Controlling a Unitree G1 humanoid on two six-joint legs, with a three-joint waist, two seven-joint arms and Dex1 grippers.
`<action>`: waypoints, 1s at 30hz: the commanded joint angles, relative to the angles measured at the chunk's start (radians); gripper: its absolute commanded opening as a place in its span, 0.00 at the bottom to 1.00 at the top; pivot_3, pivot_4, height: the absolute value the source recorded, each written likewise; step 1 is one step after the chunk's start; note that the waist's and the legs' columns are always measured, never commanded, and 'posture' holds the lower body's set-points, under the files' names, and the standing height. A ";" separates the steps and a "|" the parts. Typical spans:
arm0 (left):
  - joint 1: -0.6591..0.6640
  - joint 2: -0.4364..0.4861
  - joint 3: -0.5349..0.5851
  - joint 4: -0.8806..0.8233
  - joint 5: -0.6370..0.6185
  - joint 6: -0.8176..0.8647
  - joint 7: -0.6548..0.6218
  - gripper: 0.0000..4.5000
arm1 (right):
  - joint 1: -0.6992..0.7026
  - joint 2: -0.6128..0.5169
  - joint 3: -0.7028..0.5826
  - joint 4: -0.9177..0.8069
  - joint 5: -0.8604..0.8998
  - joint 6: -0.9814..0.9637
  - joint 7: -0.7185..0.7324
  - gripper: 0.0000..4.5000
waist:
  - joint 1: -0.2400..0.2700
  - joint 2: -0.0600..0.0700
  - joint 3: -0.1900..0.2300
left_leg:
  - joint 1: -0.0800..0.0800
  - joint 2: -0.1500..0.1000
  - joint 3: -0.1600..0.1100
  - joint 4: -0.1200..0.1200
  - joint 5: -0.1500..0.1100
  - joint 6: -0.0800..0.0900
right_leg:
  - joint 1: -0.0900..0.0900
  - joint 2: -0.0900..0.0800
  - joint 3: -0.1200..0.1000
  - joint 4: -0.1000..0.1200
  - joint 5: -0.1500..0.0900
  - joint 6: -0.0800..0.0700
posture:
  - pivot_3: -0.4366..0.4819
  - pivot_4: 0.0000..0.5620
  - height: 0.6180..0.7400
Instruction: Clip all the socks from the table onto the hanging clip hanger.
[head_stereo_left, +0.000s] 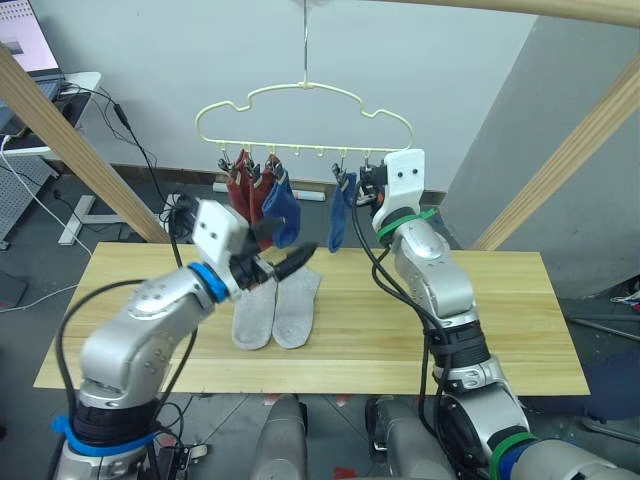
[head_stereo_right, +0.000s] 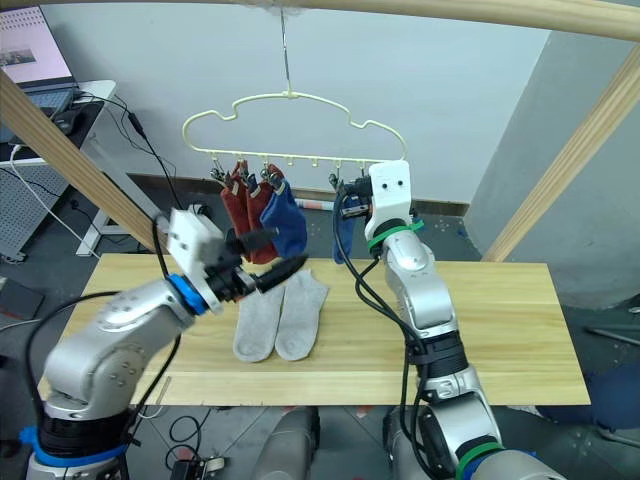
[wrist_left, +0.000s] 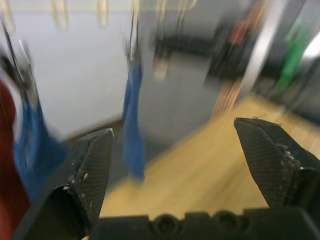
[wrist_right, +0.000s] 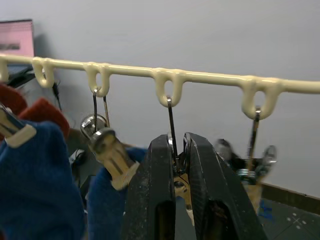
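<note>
From the head: two grey socks (head_stereo_left: 276, 308) lie on the tabletop (head_stereo_left: 500, 330); the clip hanger (head_stereo_left: 305, 115) carries four others. Left wrist: left pincer (wrist_left: 185, 165) spread wide (empty). Right wrist: right pincer (wrist_right: 179, 150) clenched on a clip (wrist_right: 176, 162).

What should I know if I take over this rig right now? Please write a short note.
Left gripper: open, empty, raised above the grey socks.
Right gripper: fingers shut on a clip of the hanger, beside the single blue sock.
Done: two red socks and two blue socks hang from the clips.
Left: the two grey socks lie side by side on the table; clip both to the hanger.
</note>
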 joint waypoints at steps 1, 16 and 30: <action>0.003 -0.048 -0.102 0.113 0.141 -0.089 0.031 0.95 | 0.033 -0.047 -0.002 -0.088 0.042 0.071 0.076 0.01 | 0.004 0.000 0.000 | 0.000 0.000 0.000 0.000 0.000 0.000 | 0.000 0.000 0.000 0.000 0.000 0.000 | 0.72 0.48 1.00; -0.170 -0.266 -0.272 0.792 0.520 -0.335 0.082 0.95 | 0.090 -0.090 -0.013 -0.207 0.065 0.199 0.078 0.01 | 0.012 0.000 0.000 | 0.000 0.000 0.000 0.001 0.000 0.000 | 0.000 0.000 0.000 0.001 0.000 0.000 | 0.64 0.51 1.00; -0.068 -0.230 -0.369 0.723 0.648 -0.464 -0.043 0.27 | 0.068 -0.115 -0.046 -0.192 0.067 0.208 0.084 0.01 | 0.011 0.001 -0.001 | 0.006 -0.001 0.000 0.001 0.000 0.000 | 0.007 0.000 0.000 0.000 0.000 0.000 | 0.64 0.50 1.00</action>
